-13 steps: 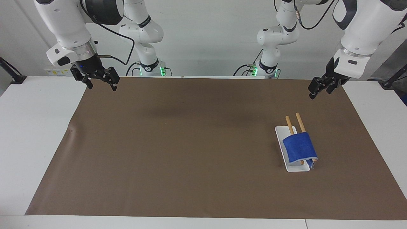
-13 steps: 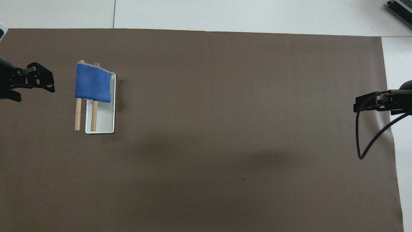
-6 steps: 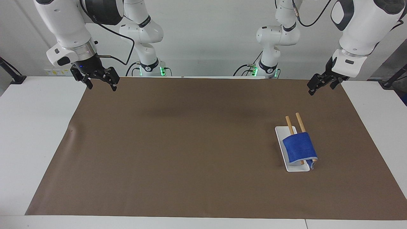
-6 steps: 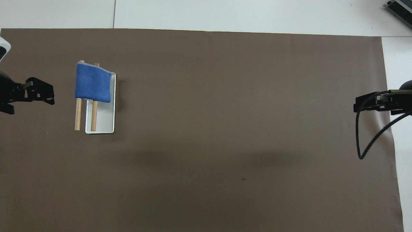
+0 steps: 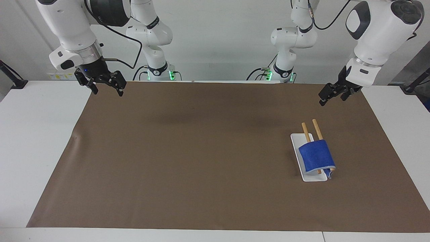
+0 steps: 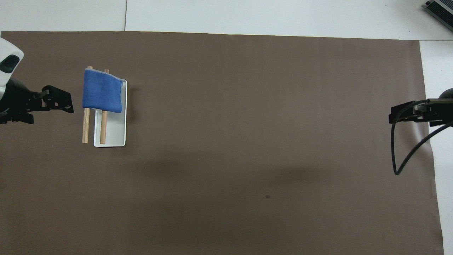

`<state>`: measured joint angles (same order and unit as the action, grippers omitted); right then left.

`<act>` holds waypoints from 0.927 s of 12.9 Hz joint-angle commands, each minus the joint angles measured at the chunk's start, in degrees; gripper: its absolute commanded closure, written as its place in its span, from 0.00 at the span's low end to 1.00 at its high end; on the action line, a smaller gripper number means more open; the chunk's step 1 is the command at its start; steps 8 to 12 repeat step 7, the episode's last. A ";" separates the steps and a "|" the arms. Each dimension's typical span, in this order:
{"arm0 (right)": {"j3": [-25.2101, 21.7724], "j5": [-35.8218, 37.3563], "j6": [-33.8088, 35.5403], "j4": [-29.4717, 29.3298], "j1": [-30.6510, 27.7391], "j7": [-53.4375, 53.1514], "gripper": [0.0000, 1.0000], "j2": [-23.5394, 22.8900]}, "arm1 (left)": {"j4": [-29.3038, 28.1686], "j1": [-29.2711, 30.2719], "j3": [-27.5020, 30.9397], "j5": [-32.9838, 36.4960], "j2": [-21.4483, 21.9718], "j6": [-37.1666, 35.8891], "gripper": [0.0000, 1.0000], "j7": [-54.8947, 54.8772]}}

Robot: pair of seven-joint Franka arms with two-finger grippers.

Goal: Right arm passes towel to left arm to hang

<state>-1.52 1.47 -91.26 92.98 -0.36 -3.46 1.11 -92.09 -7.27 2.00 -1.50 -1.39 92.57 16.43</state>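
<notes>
While the towel (image 5: 316, 155) lies unchanged, draped over the two wooden rods (image 5: 306, 132) of the white rack (image 5: 297, 141) toward the left arm's end of the table (image 5: 40, 141), only the left arm has moved since a second ago. Left gripper (image 5: 331, 96) has shifted inward over the brown mat (image 5: 188, 151), closer to the rack than before, holding nothing; fingers parted. Right gripper (image 5: 106, 88) waits unmoved over the mat's edge at the right arm's end, jaws apart, empty. Facing view shows the towel's hem hanging below the rods at the end farther from the robots, and both grippers well above the mat; overhead view shows the left gripper (image 6: 53, 106) just beside the rack (image 6: 115, 131) and the towel (image 6: 102, 91) covering the rods' farther half.
</notes>
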 commanded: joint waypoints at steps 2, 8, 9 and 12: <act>-0.42 -1.03 0.29 0.97 -0.25 1.09 0.00 0.92 | -2.31 -1.08 0.90 0.00 2.18 2.44 0.00 -2.54; -0.33 -1.03 -0.06 0.89 -0.17 1.09 0.00 0.83 | -2.30 -1.34 1.60 0.00 1.92 1.83 0.00 -2.63; -0.33 -1.03 -0.06 0.89 -0.17 1.09 0.00 0.83 | -2.30 -1.34 1.60 0.00 1.92 1.83 0.00 -2.63; -0.33 -1.03 -0.06 0.89 -0.17 1.09 0.00 0.83 | -2.30 -1.34 1.60 0.00 1.92 1.83 0.00 -2.63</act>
